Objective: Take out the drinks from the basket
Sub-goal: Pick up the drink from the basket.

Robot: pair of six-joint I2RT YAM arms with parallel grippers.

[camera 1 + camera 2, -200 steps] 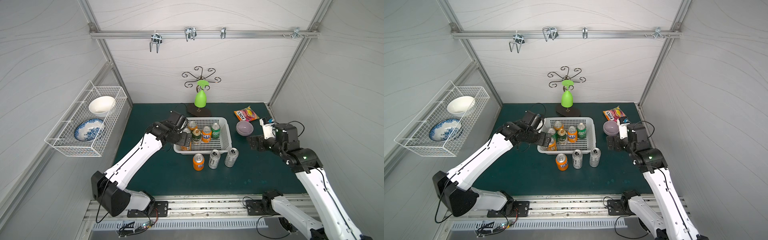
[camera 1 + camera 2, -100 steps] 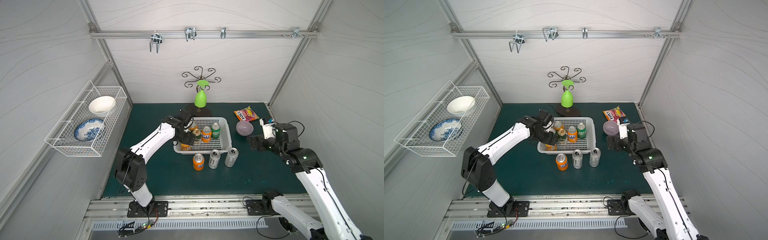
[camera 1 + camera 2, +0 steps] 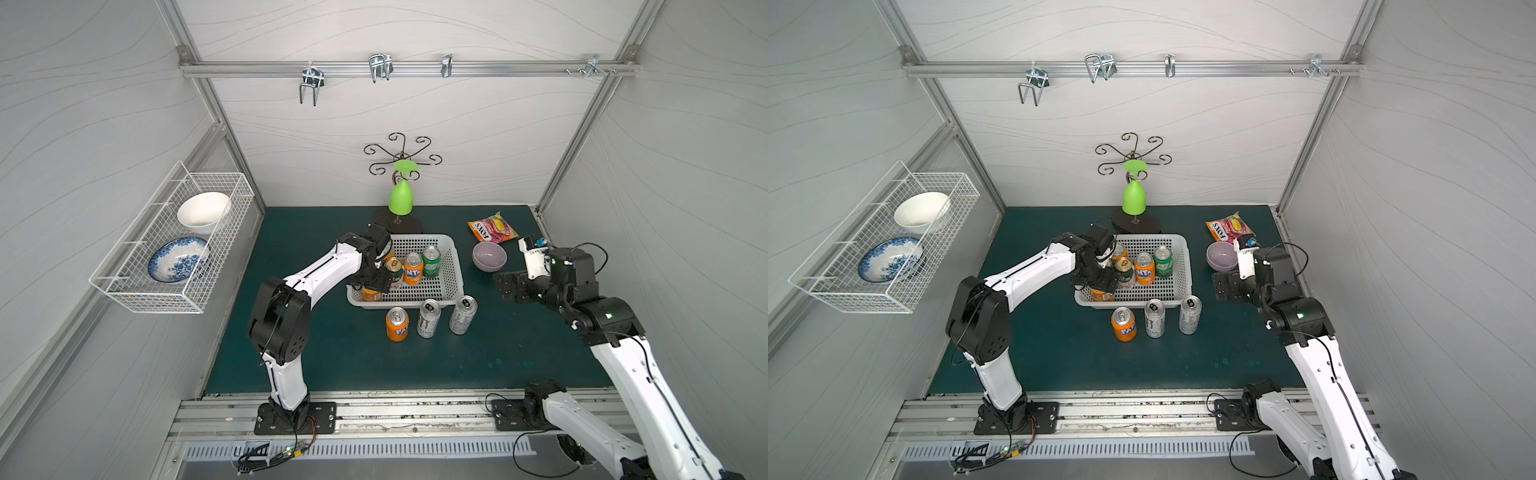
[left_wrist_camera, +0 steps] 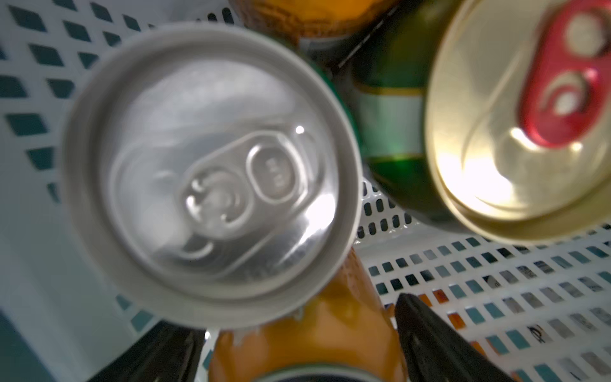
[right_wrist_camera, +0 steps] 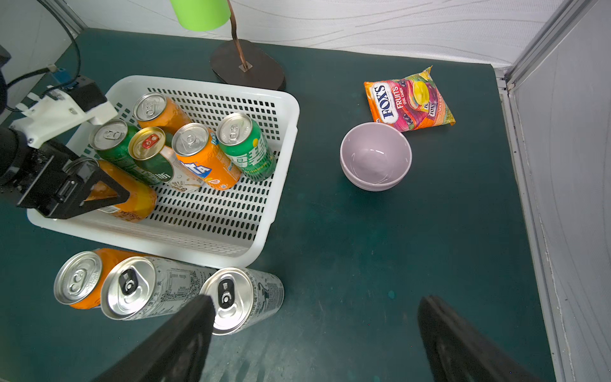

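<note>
The white basket (image 3: 457, 266) (image 3: 1188, 270) (image 5: 291, 109) holds several upright drinks. Among them are a Fanta can (image 3: 413, 269), a green can (image 3: 431, 261) and a gold-topped dark green can (image 3: 393, 270) (image 4: 496, 132). My left gripper (image 3: 370, 286) (image 3: 1098, 286) (image 4: 297, 324) is down in its front left corner. Its jaws straddle an orange can (image 5: 132, 198) (image 4: 307, 337), with a thin gap on one side. In front of the basket stand an orange can (image 3: 397, 324) and two silver cans (image 3: 429, 318) (image 3: 462, 314). My right gripper (image 3: 509, 286) (image 5: 315, 304) hangs open over the mat, right of the basket.
A purple bowl (image 3: 489, 257) and a candy packet (image 3: 492, 227) lie at the back right. A stand with a green cup (image 3: 401, 199) is behind the basket. A wire rack (image 3: 174, 249) with bowls hangs on the left wall.
My left arm has swung in over the basket and come down round the orange can in its front left corner, jaws narrowing. The right arm has not moved.
</note>
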